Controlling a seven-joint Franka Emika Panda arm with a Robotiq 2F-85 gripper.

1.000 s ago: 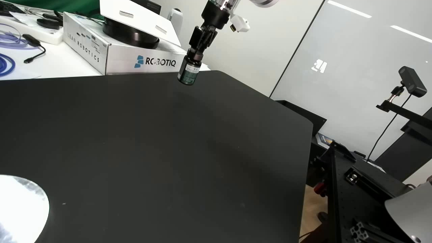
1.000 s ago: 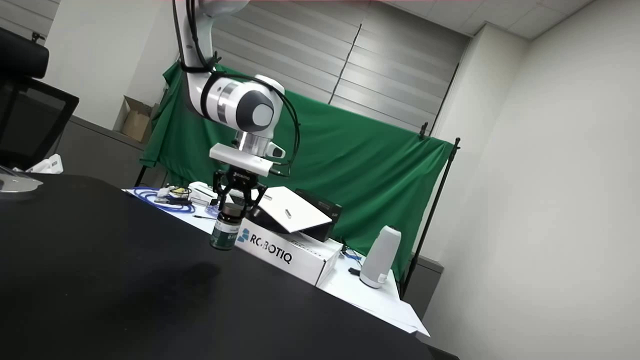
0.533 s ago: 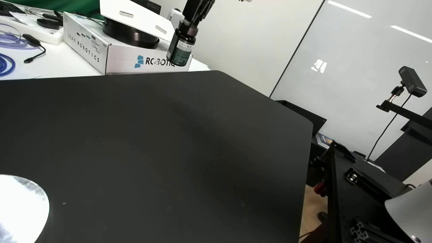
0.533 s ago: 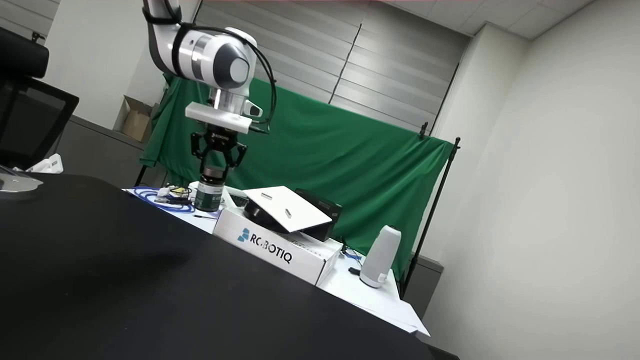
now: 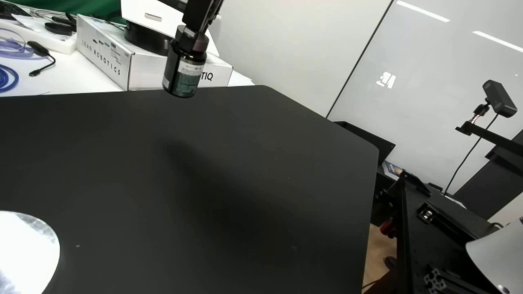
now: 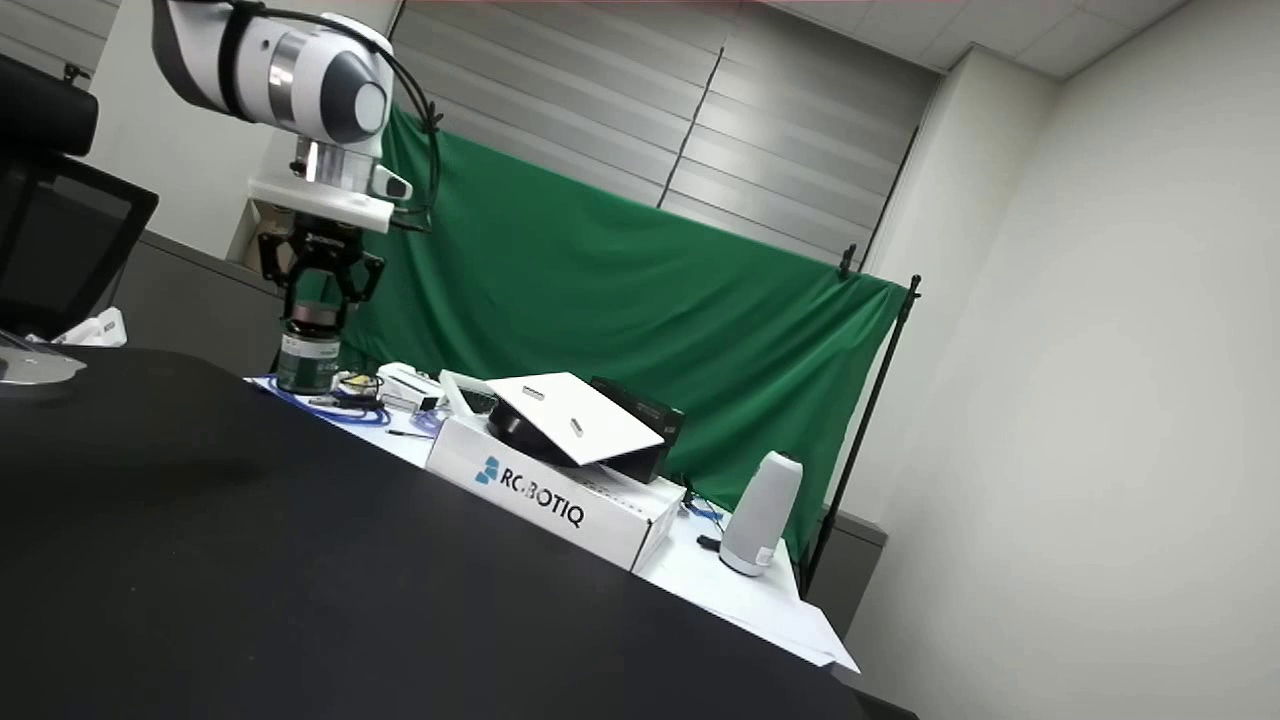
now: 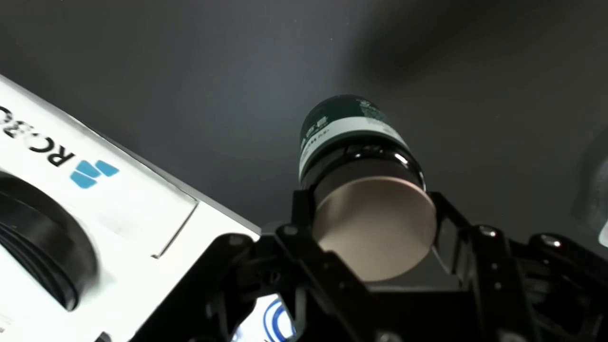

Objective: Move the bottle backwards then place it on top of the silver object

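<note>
- My gripper (image 7: pixel 374 209) grips the bottle (image 5: pixel 184 67), its fingers (image 7: pixel 302 208) set against either side of the brownish cap (image 7: pixel 375 232) in the wrist view.
- I hold the bottle in the air, cap uppermost, over the black table (image 5: pixel 294 134); in an exterior view it hangs in the upper left of the frame with its green label (image 5: pixel 187 81) in sight (the pale print is too small for me to read).
- In an exterior view I find the same bottle at the left of the frame, below my white-and-grey arm (image 6: pixel 318 90).
- A soft shadow (image 5: pixel 204 183) spreads on the table below it, around the middle of the frame.
- The silver object (image 5: pixel 26 253) lies on the table at the lower left of the frame, cut off by the edge, well apart from the bottle.
- The white cardboard box (image 6: pixel 545 500), printed with dark letters, stands on a white surface (image 6: pixel 740 598) beyond the table; in the wrist view it fills the left side.
- A green cloth (image 6: pixel 640 270) hangs across the middle of the frame in an exterior view.
- A dark camera (image 5: pixel 499 98) sits at the upper right.
</note>
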